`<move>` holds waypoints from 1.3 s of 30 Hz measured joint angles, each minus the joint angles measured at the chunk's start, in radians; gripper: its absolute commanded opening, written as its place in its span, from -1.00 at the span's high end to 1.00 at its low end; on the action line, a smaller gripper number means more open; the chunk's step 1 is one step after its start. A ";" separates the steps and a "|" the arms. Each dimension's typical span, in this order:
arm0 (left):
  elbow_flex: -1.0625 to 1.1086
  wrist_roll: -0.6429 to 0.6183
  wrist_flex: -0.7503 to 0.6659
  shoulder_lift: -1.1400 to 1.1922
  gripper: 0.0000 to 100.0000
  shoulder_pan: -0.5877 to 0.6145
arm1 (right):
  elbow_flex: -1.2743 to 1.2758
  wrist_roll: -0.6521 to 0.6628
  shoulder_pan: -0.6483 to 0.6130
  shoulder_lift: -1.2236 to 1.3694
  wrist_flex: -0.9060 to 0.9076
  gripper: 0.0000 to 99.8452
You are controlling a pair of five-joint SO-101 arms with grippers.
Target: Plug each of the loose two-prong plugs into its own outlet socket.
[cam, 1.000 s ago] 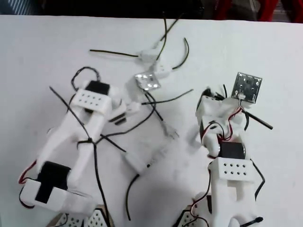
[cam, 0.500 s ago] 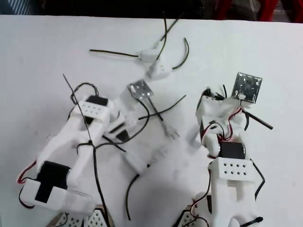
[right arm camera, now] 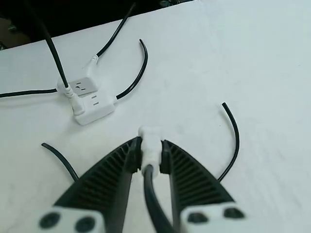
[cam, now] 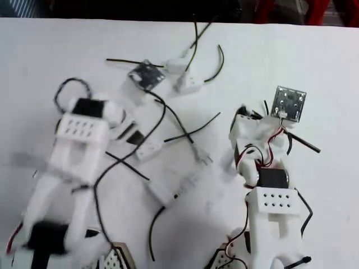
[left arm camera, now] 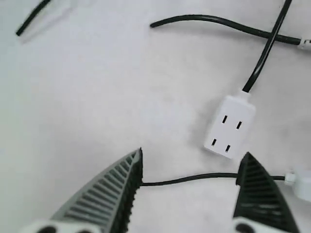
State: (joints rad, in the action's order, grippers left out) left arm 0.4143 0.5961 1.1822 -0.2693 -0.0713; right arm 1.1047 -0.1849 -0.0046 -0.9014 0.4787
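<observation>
My left gripper (left arm camera: 194, 155) is open above the table, with a white outlet block (left arm camera: 228, 127) on a black cord lying just beyond its fingertips. From above, that gripper (cam: 130, 130) sits left of centre beside the same outlet block (cam: 149, 148). My right gripper (right arm camera: 151, 149) is shut on a white plug (right arm camera: 150, 137) with a black cord; it is at the right in the high view (cam: 283, 115). A loose two-prong plug (cam: 202, 156) lies in the middle. Two more outlet blocks (cam: 188, 84) (cam: 175, 66) lie at the back, one of them an outlet block (right arm camera: 95, 108).
Another white block (cam: 162, 191) on a cord lies near the front centre. Short black cords (cam: 196, 126) cross the middle of the table. A metal plate (cam: 145, 74) rides on the left wrist and another plate (cam: 289, 103) on the right wrist.
The left arm has swung to the left and toward the back, dragging its black cord along. The right arm has barely shifted and keeps its plug.
</observation>
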 measured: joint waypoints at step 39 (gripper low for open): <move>1.091 -0.161 -0.413 -0.954 0.41 0.549 | -0.494 0.157 -0.749 0.649 0.302 0.97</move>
State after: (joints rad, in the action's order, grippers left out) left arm 1.5052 0.4350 0.7695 -1.2236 0.4780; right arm 0.6107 -0.0284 -0.7534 -0.2524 0.7810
